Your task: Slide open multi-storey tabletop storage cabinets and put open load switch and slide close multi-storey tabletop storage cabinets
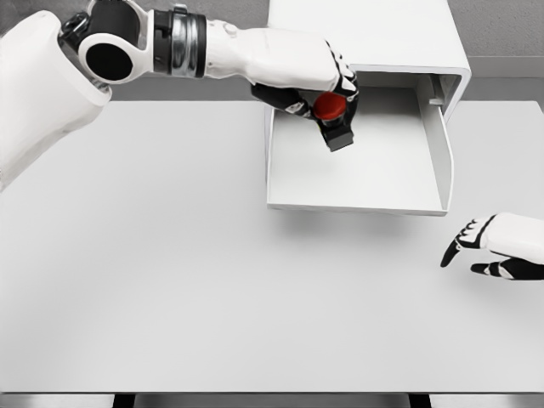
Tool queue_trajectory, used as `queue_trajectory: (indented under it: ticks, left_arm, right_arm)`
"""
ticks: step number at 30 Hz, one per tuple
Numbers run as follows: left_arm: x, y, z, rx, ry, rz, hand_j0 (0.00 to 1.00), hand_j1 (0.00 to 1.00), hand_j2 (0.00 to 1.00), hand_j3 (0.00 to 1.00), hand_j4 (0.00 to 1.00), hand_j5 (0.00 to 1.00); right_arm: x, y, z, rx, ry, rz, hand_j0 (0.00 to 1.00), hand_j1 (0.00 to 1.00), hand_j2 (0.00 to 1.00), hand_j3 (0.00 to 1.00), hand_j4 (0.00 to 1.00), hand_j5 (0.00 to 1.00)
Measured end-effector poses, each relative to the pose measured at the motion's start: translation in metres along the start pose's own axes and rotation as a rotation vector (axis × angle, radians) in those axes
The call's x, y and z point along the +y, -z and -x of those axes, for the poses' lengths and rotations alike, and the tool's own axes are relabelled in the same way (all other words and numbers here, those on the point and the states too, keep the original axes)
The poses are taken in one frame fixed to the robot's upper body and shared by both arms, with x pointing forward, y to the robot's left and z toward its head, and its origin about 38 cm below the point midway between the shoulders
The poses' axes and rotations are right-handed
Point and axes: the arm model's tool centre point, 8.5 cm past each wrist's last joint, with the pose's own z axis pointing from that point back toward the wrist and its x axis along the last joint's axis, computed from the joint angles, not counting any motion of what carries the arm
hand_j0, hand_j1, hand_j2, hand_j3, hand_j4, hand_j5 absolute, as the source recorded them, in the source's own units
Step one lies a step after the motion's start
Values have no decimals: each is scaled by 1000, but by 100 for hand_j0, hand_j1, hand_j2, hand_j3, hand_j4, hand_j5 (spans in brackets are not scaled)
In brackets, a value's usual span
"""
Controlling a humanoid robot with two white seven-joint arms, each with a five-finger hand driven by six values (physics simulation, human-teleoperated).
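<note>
Over the pulled-out drawer (357, 183), upper centre of the head view, the left hand (319, 85) is gripping the load switch (333, 119). Fingers are curling round the item; dark finger segments are showing on both sides of it, approx. at its upper part. Switch is showing a red round cap and a dark block body below, and is hanging tilted, lower end pointing down-right. It is sitting above the drawer's rear-left area; whether it is touching the drawer floor cannot be told from this angle. Left arm is coming in from the upper-left corner and stretching right, w/ the black-and-grey wrist joint plainly showing.

Drawer is standing slid out toward the camera from the storage cabinet (365, 34). White tray, low walls; front lip is lying nearest the camera, right wall is looking taller. Drawer floor is showing bare white around the switch. Cabinet body is white, standing at the far edge of the table (170, 280), top centre-right.

Right hand (489, 246) is hovering low over the table at the right edge, well apart from the drawer, below and right of its front corner. Fingers are lying loosely extended, pointing left, holding nothing.

Table surface is pale grey-white, w/ its near edge along the picture's bottom.
</note>
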Motion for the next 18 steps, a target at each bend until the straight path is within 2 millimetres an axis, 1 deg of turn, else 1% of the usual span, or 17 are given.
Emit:
queue_trajectory:
  ticks: [2, 3, 5, 7, 8, 9, 14, 18]
  left_arm:
    - [-2, 9, -2, -13, -3, 10, 59, 59, 59, 59, 59, 59]
    - [-4, 13, -3, -17, -4, 15, 62, 62, 62, 62, 62, 62]
    - [-6, 21, -4, -20, 8, 30, 74, 74, 74, 74, 74, 74]
    - [-8, 25, -4, -20, 13, 40, 84, 84, 84, 84, 84, 84]
    - [-9, 25, -2, -14, 10, 43, 93, 93, 93, 93, 93, 93]
    - [-10, 24, 1, -3, 5, 46, 99, 99, 99, 99, 99, 99]
    - [-11, 23, 6, -13, -35, 33, 100, 100, 100, 100, 100, 100]
    - [-10, 32, 5, -8, -29, 27, 100, 100, 100, 100, 100, 100]
  right_arm:
    - [2, 2, -1, -4, 3, -6, 60, 60, 60, 60, 60, 60]
    - [-3, 2, -1, -6, -8, 1, 61, 61, 61, 61, 61, 61]
    - [-7, 3, -2, -9, -19, 7, 62, 62, 62, 62, 62, 62]
    - [-12, 4, -2, -11, -30, 15, 64, 64, 64, 64, 64, 64]
    - [-14, 4, -2, -11, -35, 18, 64, 64, 64, 64, 64, 64]
    - [-17, 4, -2, -11, -40, 23, 64, 64, 64, 64, 64, 64]
    - [-20, 4, -2, -13, -46, 28, 64, 64, 64, 64, 64, 64]
    - [-19, 4, -2, -12, -45, 28, 64, 64, 64, 64, 64, 64]
